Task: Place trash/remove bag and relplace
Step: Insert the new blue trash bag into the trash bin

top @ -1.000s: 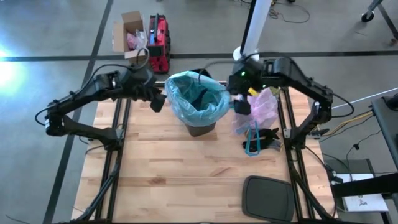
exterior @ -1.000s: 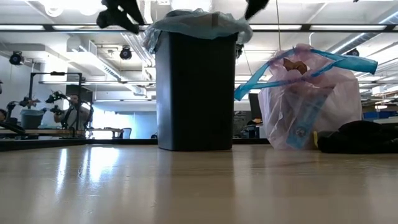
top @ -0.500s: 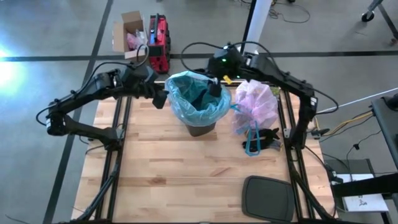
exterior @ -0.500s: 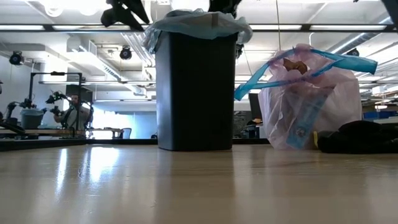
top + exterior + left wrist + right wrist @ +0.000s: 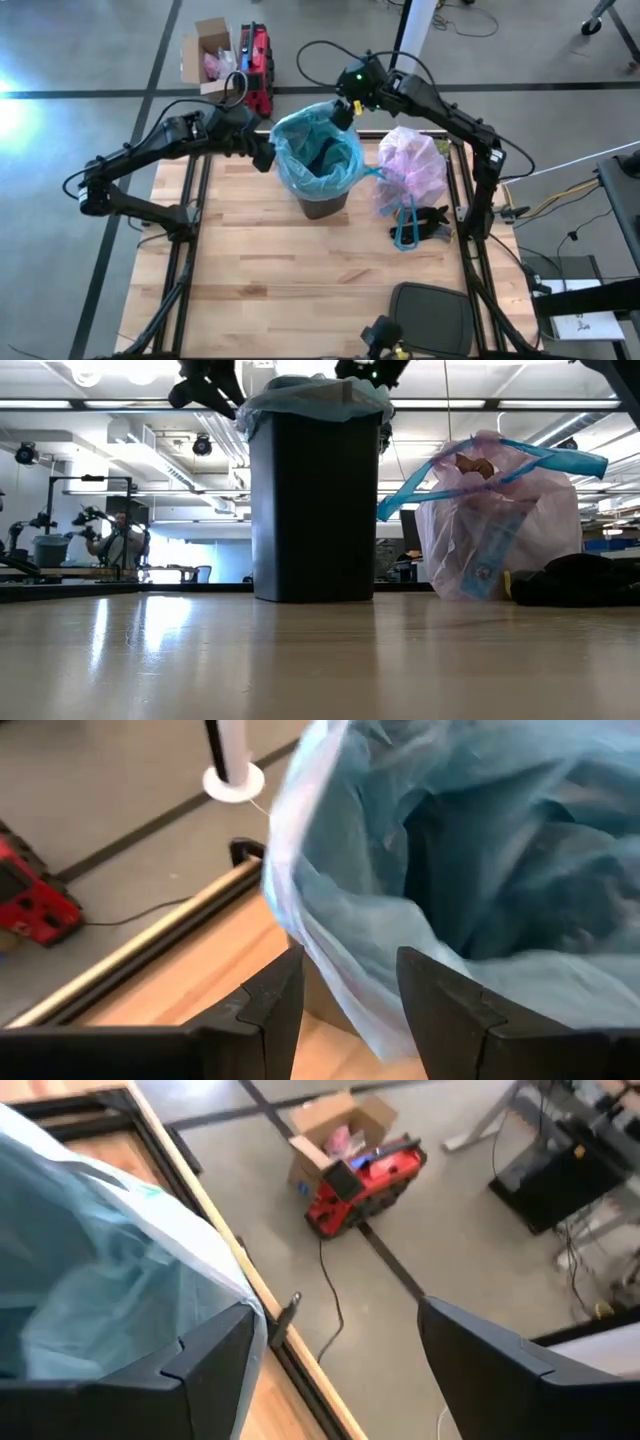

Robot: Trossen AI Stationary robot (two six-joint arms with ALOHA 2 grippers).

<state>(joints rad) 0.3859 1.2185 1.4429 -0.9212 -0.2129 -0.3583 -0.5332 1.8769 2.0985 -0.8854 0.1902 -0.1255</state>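
So the pink bag (image 5: 411, 168) with the trash in it is already out and sitting on the table just right of the black bin (image 5: 315, 500), blue drawstring loops (image 5: 430, 485) flopped toward the bin and down toward the near side. The bin has a light-blue liner (image 5: 318, 155) draped over its rim, and both arms look like they're fussing with that rim. The left gripper (image 5: 262, 156) is at the bin's left edge; in its wrist view the fingers (image 5: 265, 1005) stand apart with a fold of the blue plastic running down between them, but I can't tell if they're actually pinching it. The right gripper (image 5: 343, 112) is up at the far rim, fingers (image 5: 215, 1355) spread wide, one of them right against the blue film, nothing gripped. My guess is they're spreading the liner so it seats evenly. Room-wise: the near half of the table (image 5: 300, 290) is open except for a dark lid at its right, but the pink bag crowds the bin's right side and a dark lump (image 5: 432, 222) sits near the right rail. The far edge is tight, with a red toolbox (image 5: 255, 70) and cardboard box (image 5: 208, 48) on the floor beyond.
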